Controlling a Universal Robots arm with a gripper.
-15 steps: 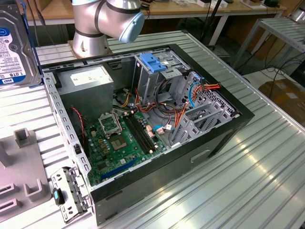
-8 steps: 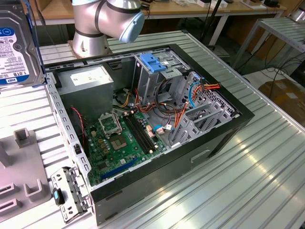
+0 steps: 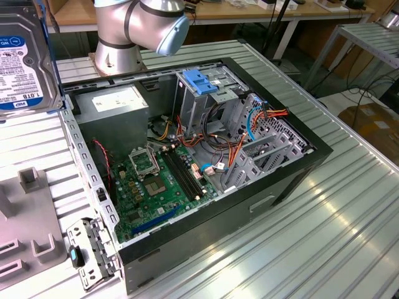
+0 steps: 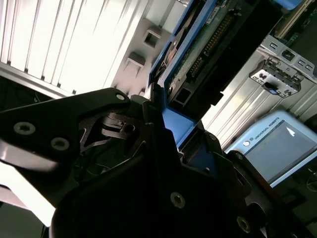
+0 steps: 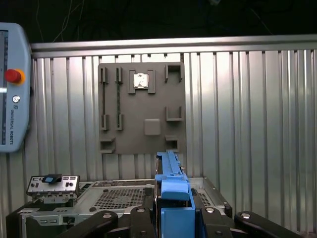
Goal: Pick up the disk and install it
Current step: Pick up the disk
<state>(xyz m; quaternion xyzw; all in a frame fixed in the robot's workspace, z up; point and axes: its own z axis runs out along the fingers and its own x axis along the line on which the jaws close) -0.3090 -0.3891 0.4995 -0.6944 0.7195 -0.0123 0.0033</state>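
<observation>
The disk (image 3: pixel 22 56) hangs in the air at the exterior view's far upper left, label side showing, with a blue rail along its edge. In the first wrist view I see the disk (image 5: pixel 171 186) edge-on as a blue rail rising between the black fingers of my gripper (image 5: pixel 173 215). The second wrist view shows the disk (image 4: pixel 200 54) with its circuit board and connector side, its blue end tab sitting in my gripper (image 4: pixel 173 126). The gripper is shut on the disk.
The open computer case (image 3: pixel 299 168) lies on the ribbed metal table, with a metal drive cage under a light-blue latch plate (image 3: pixel 201 81) and a green motherboard (image 3: pixel 156 180). A grey fixture plate (image 5: pixel 141 109), a small metal bracket (image 3: pixel 87 249) and a teach pendant (image 5: pixel 12 89) lie nearby.
</observation>
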